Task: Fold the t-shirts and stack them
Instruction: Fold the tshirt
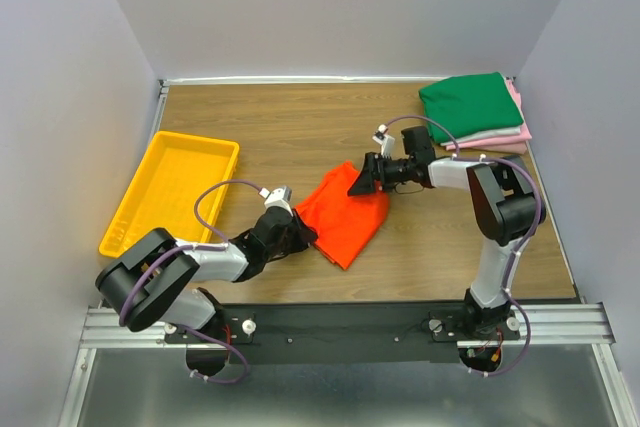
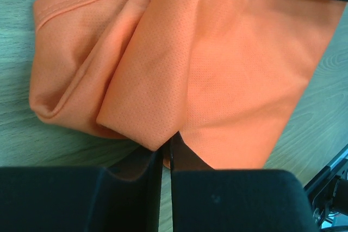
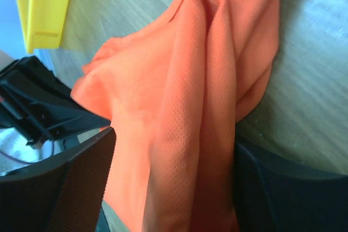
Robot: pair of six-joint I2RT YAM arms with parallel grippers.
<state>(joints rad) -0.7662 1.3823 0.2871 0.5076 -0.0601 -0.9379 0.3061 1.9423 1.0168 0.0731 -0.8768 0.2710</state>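
Note:
The bright orange t-shirt [image 1: 345,215] lies crumpled in the middle of the table. My left gripper [image 1: 300,232] is at its near-left corner, and in the left wrist view that gripper [image 2: 166,148] is shut on a point of the orange t-shirt [image 2: 217,69]. My right gripper [image 1: 362,179] is at the shirt's far edge. In the right wrist view this gripper [image 3: 174,139] has its fingers wide apart, with a bunched ridge of the orange t-shirt [image 3: 190,96] running between them. Folded t-shirts are stacked at the back right, a dark green one [image 1: 470,102] on top and a pink one [image 1: 505,135] under it.
A yellow plastic tray [image 1: 170,192] sits at the left of the table, and its corner [image 3: 46,4] shows in the right wrist view. Grey walls close in the table on three sides. The arms' mounting rail [image 1: 350,322] runs along the near edge.

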